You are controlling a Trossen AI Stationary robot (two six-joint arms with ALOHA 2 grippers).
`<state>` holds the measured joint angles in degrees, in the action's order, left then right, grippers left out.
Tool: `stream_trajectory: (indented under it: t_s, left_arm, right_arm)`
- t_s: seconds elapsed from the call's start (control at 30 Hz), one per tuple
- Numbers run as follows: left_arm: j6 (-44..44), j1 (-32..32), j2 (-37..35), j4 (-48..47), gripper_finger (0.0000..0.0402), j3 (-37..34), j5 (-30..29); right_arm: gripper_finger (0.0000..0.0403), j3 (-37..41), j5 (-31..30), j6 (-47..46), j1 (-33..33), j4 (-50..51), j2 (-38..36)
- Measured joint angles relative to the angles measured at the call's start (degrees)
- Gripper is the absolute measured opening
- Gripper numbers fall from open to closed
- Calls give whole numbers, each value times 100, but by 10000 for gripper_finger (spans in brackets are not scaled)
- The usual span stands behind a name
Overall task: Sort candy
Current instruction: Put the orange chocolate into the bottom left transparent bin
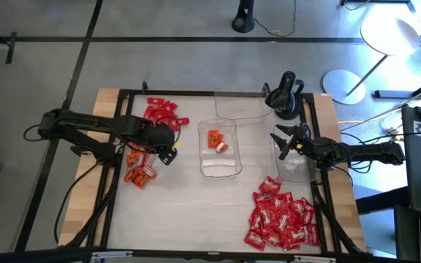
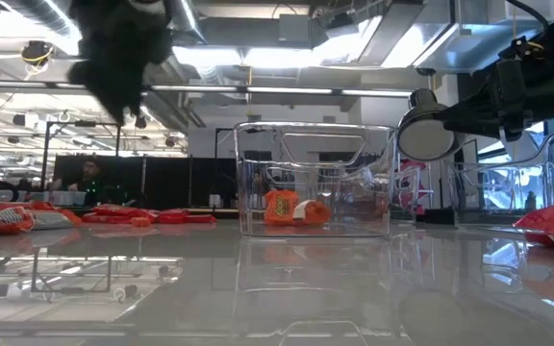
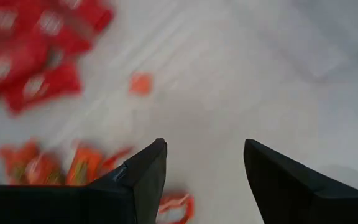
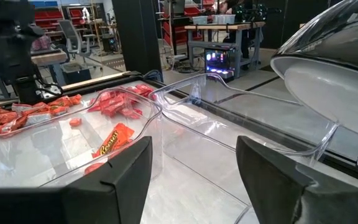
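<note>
The centre tray (image 1: 220, 148) on the tabletop (image 1: 188, 212) holds two candies. Left of it, my left gripper (image 1: 168, 149) hovers above the orange candy pile (image 1: 140, 169), jaws apart and empty, candies just below and behind them. Right of the tray, my right gripper (image 1: 282, 139) waits, jaws apart, empty.

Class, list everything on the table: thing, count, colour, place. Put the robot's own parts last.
Red candy pile: dozens, red with white marks, near right corner.
Plain red candy: a cluster, red, far left.
Orange candy: a small cluster, orange, left, nearer than the red.
Centre tray: one, clear, holding two orange sweets.
Far tray: one, clear, far edge.
Right tray: one, clear, beneath the right gripper.
Left gripper: open, above the orange cluster.
Right gripper: open.
</note>
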<state>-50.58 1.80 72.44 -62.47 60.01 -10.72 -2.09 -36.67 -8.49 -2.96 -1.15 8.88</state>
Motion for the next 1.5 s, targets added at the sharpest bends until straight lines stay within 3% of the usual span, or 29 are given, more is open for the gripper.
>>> stream_trajectory:
  t_s: [0.3,0.43,0.77,1.5]
  left_arm:
    - [-1147,191,2,-415,203,-637,26]
    - [-1233,92,4,-438,209,-806,35]
    - [-1246,-120,4,4,277,-1319,305]
    - [-1580,-109,260,1164,280,-2422,282]
  right_arm:
    - [230,0,1,0,-1,-2,0]
    - [230,7,0,0,-2,-41,0]
    - [230,11,-2,-2,-2,-70,0]
    - [230,11,0,-13,0,-83,-2]
